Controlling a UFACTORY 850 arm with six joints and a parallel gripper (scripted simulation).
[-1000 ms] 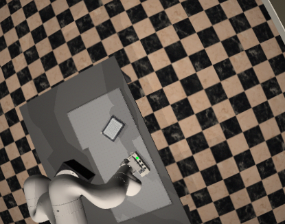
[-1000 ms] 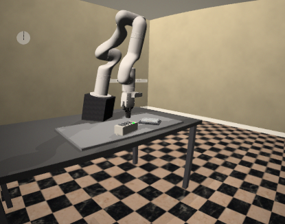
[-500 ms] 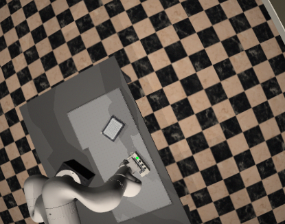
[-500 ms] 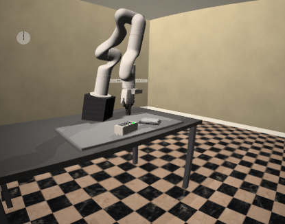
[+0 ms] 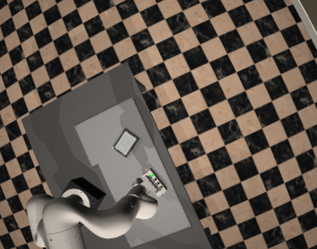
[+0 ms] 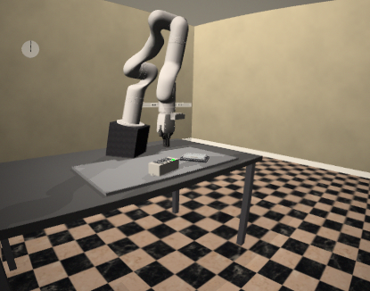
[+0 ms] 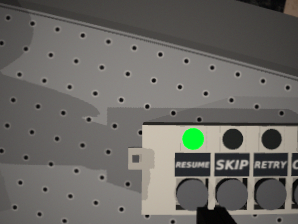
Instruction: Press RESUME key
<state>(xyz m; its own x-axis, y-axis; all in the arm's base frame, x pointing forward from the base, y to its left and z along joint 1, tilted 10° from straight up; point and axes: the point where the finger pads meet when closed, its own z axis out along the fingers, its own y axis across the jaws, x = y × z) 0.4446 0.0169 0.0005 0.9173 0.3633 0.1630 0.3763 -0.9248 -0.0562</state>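
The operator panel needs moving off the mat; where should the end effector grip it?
Grip the operator panel across its short width, on the two long side walls, coming straight down from above. It is a low, narrow box lying flat on the mat. The shut end effector must open first.

Operator panel (image 5: 159, 185), a small beige box, lies flat on the worktop (image 5: 50, 126) near its long right-hand edge, keys in one row labelled RESUME, SKIP, RETRY and a fourth cut off; RESUME lamp (image 7: 193, 139) lit green, SKIP lamp (image 7: 232, 138) and RETRY lamp (image 7: 271, 138) dark.
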